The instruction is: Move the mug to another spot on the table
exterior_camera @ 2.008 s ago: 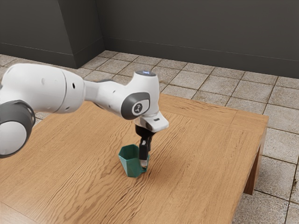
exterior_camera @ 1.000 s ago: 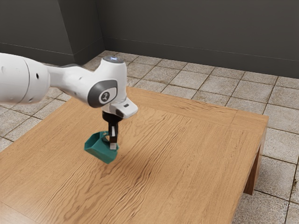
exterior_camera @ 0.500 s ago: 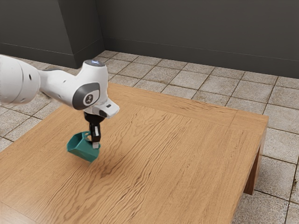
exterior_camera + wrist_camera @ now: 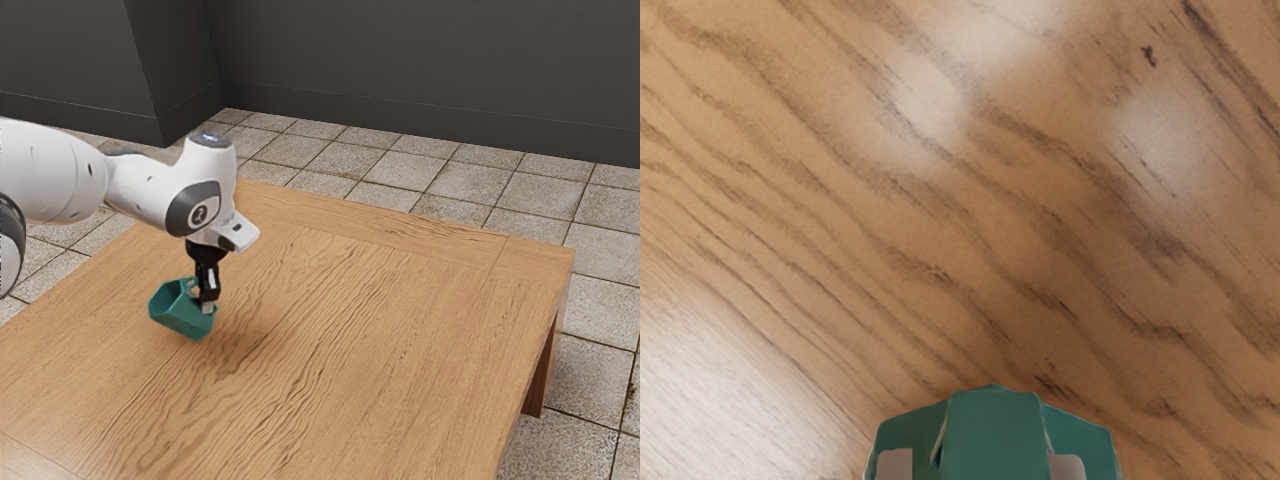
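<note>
The mug [image 4: 178, 310] is seen toward the exterior view's left side of the bench [image 4: 420, 340], hanging tilted from the fingers [image 4: 209, 288] with its open mouth turned up and toward that left side. Its lowest corner is very near the wood, with its shadow right under it. Whether that corner touches the bench cannot be told. The fingers are drawn close together, with only the handle of the mug pinched between them, both fingers outside the cup. In the wrist view the teal mug [image 4: 995, 435] is found directly under the hand, with bare wood grain beyond it.

The mug is judged to be light and rigid, with faceted, smooth sides that may be slippery. A grip on the handle, off the centre of mass, explains the tilt, and some swinging or twisting in the grasp is to be expected if it is carried quickly. Fragility cannot be judged from the render, so a gentle set-down is advised. The handle is held to be a workable place for a hold, since the body appears too wide to be spanned. The handle can be made out between the fingers.

No brand, label or legible writing is seen on the mug or the bench. A small round mark on the arm's [image 4: 150, 190] last joint is too small to be read.
</note>
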Available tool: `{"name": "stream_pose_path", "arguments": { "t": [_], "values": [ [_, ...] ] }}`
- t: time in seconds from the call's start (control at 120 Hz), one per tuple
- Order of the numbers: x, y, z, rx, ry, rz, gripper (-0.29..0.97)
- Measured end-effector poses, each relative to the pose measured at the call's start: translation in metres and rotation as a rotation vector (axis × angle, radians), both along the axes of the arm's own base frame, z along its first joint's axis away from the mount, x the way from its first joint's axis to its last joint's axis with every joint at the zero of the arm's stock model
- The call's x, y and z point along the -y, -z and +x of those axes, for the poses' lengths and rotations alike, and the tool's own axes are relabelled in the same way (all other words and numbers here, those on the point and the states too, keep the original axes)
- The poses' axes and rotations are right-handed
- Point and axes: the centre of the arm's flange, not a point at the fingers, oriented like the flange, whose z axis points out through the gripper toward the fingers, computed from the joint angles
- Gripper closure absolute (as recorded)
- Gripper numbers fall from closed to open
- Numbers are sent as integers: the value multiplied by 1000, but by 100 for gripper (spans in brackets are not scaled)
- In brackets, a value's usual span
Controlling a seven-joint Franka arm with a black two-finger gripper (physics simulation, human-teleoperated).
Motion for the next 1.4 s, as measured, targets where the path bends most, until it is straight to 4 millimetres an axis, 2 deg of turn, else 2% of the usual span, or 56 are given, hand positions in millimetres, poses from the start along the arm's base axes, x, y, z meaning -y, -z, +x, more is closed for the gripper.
{"name": "stream_pose_path", "arguments": {
  "t": [0.133,0.217,0.317,0.55,0.717,0.858,1.017,1.275,1.4],
  "values": [
    [-1,8,4,-3,-2,5,79],
    [0,5,12,11,1,8,79],
    [2,11,21,10,3,12,78],
    [9,15,24,4,11,9,78],
    [10,21,23,-15,13,-6,52],
    [11,26,22,-31,19,-15,39],
    [14,22,25,-27,28,-26,34],
    [47,25,26,-35,80,-59,30],
    [52,25,26,-36,90,-65,30]
  ]
}}
